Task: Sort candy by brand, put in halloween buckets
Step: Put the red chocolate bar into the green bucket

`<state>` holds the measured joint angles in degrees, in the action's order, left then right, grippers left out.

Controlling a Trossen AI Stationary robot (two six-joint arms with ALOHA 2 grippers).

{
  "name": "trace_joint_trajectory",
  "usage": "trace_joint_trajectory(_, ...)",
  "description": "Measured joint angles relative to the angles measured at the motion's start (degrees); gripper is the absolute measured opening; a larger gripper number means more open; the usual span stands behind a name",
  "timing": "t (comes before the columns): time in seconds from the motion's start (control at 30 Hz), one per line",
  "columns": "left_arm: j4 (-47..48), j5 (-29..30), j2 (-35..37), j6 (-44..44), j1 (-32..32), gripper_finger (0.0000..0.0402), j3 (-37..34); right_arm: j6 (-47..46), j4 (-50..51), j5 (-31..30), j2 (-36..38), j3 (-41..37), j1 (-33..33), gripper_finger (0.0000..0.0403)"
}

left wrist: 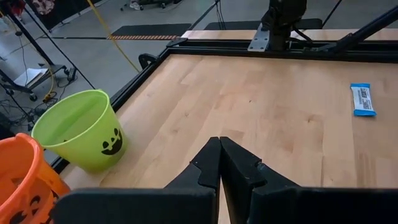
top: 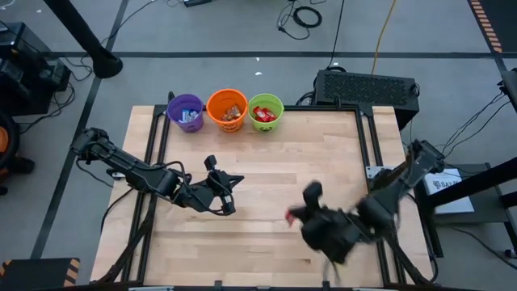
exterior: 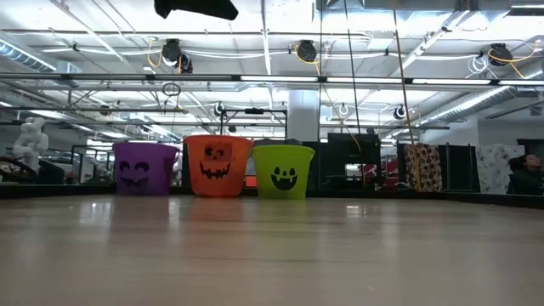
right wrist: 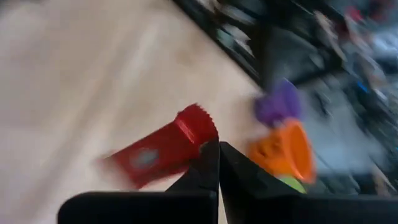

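Note:
Three buckets stand in a row at the table's far edge: purple (top: pixel 187 111), orange (top: pixel 227 109) and lime green (top: pixel 266 111), each with candy inside; they also show in the low view, purple (exterior: pixel 144 168), orange (exterior: pixel 218 165), green (exterior: pixel 282 171). My right gripper (top: pixel 300 214) is over the near right part of the table, shut on a red candy bar (right wrist: pixel 158 149). My left gripper (top: pixel 229 192) is shut and empty over the table's middle left. A blue candy bar (left wrist: pixel 362 99) lies flat on the table. My right gripper pinches the red candy by its crimped end (right wrist: pixel 200 127) between the two fingertips (right wrist: pixel 210 163). The rest of the wrapper sticks out sideways from the fingers. The view is blurred, but the candy is clear of the table.
Black rails (top: pixel 367 153) frame the wooden table. A black box (top: pixel 367 87) sits beyond the far right corner. The left arm's links (top: pixel 121 162) lie across the left rail. Bare wood (top: pixel 275 162) lies between the grippers and the buckets.

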<state>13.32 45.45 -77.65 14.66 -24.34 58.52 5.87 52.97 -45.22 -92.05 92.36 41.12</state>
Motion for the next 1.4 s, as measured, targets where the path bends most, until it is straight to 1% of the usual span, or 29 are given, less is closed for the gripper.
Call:
trace_joint_trajectory(0.07, 0.0, 0.0, 0.0, 0.6, 0.0, 0.0012, 0.0, 0.3, 0.3, -2.9, 0.0, 0.0, -4.3, 0.0000)
trace_joint_trajectory(0.13, 0.0, 0.0, 0.0, 1.5, 0.0, 0.0012, 0.0, 3.5, 0.9, -4.5, 0.0, 0.0, -9.3, 0.0000)
trace_joint_trajectory(0.3, 0.0, 0.0, 0.0, 1.5, 0.0, 0.0012, 0.0, 14.4, -0.1, -3.9, 0.0, 0.0, -24.7, 0.0000)
trace_joint_trajectory(0.37, 0.0, 0.0, 0.0, 1.5, 0.0, 0.0012, 0.0, 18.3, -1.5, -1.6, 0.0, 0.0, -31.7, 0.0000)
trace_joint_trajectory(0.43, 0.0, 0.0, 0.0, 1.5, 0.0, 0.0012, 0.0, 22.1, -4.4, 3.2, 0.0, 0.0, -38.5, 0.0000)
trace_joint_trajectory(0.5, 0.0, 0.0, 0.0, 1.5, 0.0, 0.0012, 0.0, 25.7, -8.3, 9.7, 0.0, 0.0, -45.5, 0.0000)
trace_joint_trajectory(0.63, 0.0, 0.0, 0.0, 1.4, 0.0, 0.0012, 0.0, 32.6, -17.1, 27.9, -1.0, 0.0, -58.2, 0.0000)
trace_joint_trajectory(0.7, 0.1, 0.0, 0.0, 1.3, 0.0, 0.0012, 0.0, 33.7, -20.3, 35.7, -2.1, 0.0, -63.8, 0.0000)
trace_joint_trajectory(0.8, 0.1, 0.0, 0.0, 1.0, 0.0, 0.0012, 0.0, 33.8, -24.7, 44.0, -4.6, 0.0, -70.0, 0.0000)
trace_joint_trajectory(0.83, 0.1, 0.0, 0.0, 1.0, 0.0, 0.0012, 0.0, 33.5, -24.9, 46.1, -5.5, 0.0, -71.6, 0.0000)
trace_joint_trajectory(0.9, 0.3, 0.0, 0.0, 1.0, 0.0, 0.0012, 0.0, 32.2, -25.9, 48.2, -7.9, 0.0, -73.9, 0.0000)
trace_joint_trajectory(1.03, 0.9, 0.3, 0.0, 1.0, 0.1, 0.0012, 0.0, 28.4, -25.5, 48.6, -12.9, 0.0, -76.1, 0.0000)
trace_joint_trajectory(1.2, 1.0, 0.8, 0.0, 1.4, 0.3, 0.0012, 0.0, 26.0, -24.7, 48.1, -19.2, 0.0, -76.4, 0.0005)
trace_joint_trajectory(1.3, 0.9, 0.8, 0.0, 1.5, 0.3, 0.0012, 0.0, 25.2, -24.6, 47.7, -20.3, 0.0, -76.4, 0.0031)
trace_joint_trajectory(1.4, 0.9, 0.8, 0.0, 1.5, 0.3, 0.0012, 0.0, 22.6, -24.0, 43.3, -18.1, 0.0, -76.2, 0.0072)
